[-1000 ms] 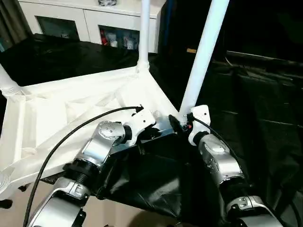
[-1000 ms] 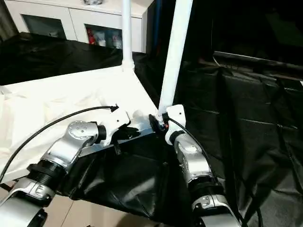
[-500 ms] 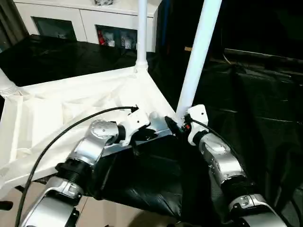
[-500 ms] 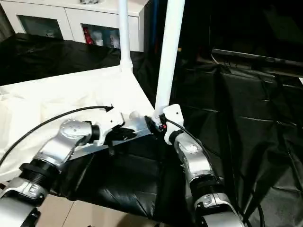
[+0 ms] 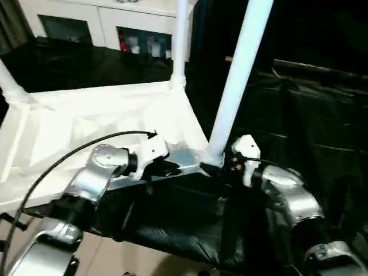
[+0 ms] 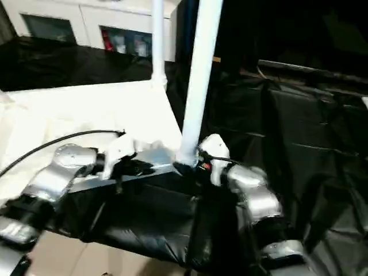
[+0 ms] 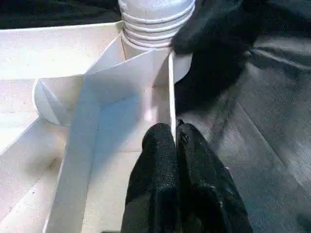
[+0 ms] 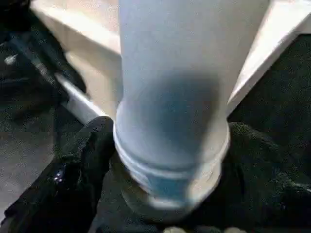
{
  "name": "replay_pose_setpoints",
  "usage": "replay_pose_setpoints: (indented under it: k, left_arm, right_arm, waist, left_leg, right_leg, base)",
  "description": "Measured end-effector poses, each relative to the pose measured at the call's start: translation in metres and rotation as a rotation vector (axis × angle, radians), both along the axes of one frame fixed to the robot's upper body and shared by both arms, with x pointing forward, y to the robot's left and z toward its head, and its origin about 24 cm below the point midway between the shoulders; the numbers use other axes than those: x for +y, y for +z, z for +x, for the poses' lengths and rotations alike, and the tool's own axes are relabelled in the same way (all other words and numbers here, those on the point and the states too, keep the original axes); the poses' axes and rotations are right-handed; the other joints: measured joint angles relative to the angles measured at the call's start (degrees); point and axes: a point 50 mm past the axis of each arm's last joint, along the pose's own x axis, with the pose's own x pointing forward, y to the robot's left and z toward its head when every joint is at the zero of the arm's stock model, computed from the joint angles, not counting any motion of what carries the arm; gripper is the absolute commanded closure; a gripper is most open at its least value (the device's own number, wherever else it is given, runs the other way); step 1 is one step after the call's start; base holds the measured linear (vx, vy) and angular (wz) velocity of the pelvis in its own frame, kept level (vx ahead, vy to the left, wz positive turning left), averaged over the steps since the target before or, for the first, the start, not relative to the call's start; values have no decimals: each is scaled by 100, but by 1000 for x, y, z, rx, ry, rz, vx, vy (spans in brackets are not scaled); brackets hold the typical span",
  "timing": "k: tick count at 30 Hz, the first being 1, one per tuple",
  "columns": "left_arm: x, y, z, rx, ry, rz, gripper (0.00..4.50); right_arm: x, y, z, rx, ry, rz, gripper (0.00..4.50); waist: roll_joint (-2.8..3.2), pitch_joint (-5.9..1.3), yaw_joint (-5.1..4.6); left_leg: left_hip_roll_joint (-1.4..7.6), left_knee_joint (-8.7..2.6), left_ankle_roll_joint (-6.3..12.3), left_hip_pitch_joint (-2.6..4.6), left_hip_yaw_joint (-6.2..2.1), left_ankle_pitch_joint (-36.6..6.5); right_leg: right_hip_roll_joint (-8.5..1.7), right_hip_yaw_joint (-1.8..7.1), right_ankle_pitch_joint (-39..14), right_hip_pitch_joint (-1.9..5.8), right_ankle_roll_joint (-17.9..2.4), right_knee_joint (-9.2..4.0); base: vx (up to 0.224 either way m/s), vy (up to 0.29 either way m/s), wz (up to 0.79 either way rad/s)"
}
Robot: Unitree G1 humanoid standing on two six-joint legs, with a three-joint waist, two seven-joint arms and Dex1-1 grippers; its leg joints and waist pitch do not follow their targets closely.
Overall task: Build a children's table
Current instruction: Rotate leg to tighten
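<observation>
- Gripping the near leg point(image 5: 236, 86) at its base, the right tool point(image 8: 165, 160) has one black finger on each side of the tube, just above the ribbed collar where the tube enters the corner socket point(image 7: 155, 43).
- Left tool point(image 7: 176, 145): clenched on the thin raised rim of the tabletop point(image 5: 86, 121), one finger on each side of the edge wall, just beside that same socket.
- Tabletop: lies upside down, ribbed underside up, on the desk point(image 5: 322, 115) draped in black sheeting; its near corner by the tools lies inside the desk edge.
- Key relation: the near leg's long axis runs upward from the socket, slightly tilted away from the tabletop; the right tool sits at its foot, the left tool braces the rim beside it. Judged from this, the coming move is to turn the leg about its own axis.
- Other legs: a second leg point(image 5: 180, 40) stands in the far corner socket; a third point(image 5: 8, 83) rises at the far left corner.
- Background: a white cabinet point(image 5: 109, 23) with glass doors holds small items too indistinct to identify.
</observation>
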Motion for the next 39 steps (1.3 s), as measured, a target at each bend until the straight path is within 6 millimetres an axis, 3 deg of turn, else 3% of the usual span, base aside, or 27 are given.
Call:
replay_pose_setpoints:
  k: [6, 14, 17, 25, 33, 38, 39]
  left_arm:
    - [12, 5, -5, 6, -43, 30, 450]
    - [15, 7, -9, -6, -62, 50, 450]
    - [15, 7, -9, -13, -66, 58, 450]
    - [15, 8, -9, -11, -65, 65, 450]
    - [14, 6, -7, 8, -34, 73, 450]
    - [-6, -1, 5, 16, 103, 50, 450]
    - [-16, -4, 9, 13, 163, 42, 450]
  right_arm:
    - [-4, 4, -3, 23, 144, -34, 61]
    - [7, 17, 6, -5, 197, 0, 61]
    - [11, 17, 7, 0, 218, 4, 91]
    - [11, 15, 8, 14, 246, -3, 168]
    - [13, 11, 8, 46, 208, 22, 185]
    - [16, -1, 14, 60, -23, 52, 186]
    - [20, -6, 17, 70, -155, 79, 186]
  waist:
    - [-183, 11, -3]
    - [-300, -5, -9]
    - [-342, -9, -3]
    - [-391, -17, 1]
    - [-397, -26, 5]
    - [-464, -73, 42]
    - [-474, -89, 38]
  left_leg:
    - [3, 0, 0, 7, 4, 1]
    - [4, 2, -1, 13, 8, 1]
    - [4, 3, -1, 14, 9, 1]
    - [5, 5, -1, 16, 8, 2]
    - [5, 11, -2, 23, 8, 2]
    - [4, 18, -16, 36, 6, 9]
    - [3, 19, -17, 49, 2, 9]
  right_leg:
    - [-1, 0, -2, -3, 1, 12]
    - [-1, 3, -5, -6, 1, 25]
    - [-1, 3, -7, -6, 1, 27]
    - [-2, 3, -8, -5, 1, 33]
    - [-2, 3, -8, 6, -1, 39]
    - [-6, 3, -15, 27, 13, 36]
    - [-7, 3, -15, 41, 15, 28]
  base:
    - [0, 0, 0]
    - [0, 0, 0]
    - [0, 0, 0]
    - [0, 0, 0]
    - [0, 0, 0]
    - [0, 0, 0]
    - [0, 0, 0]
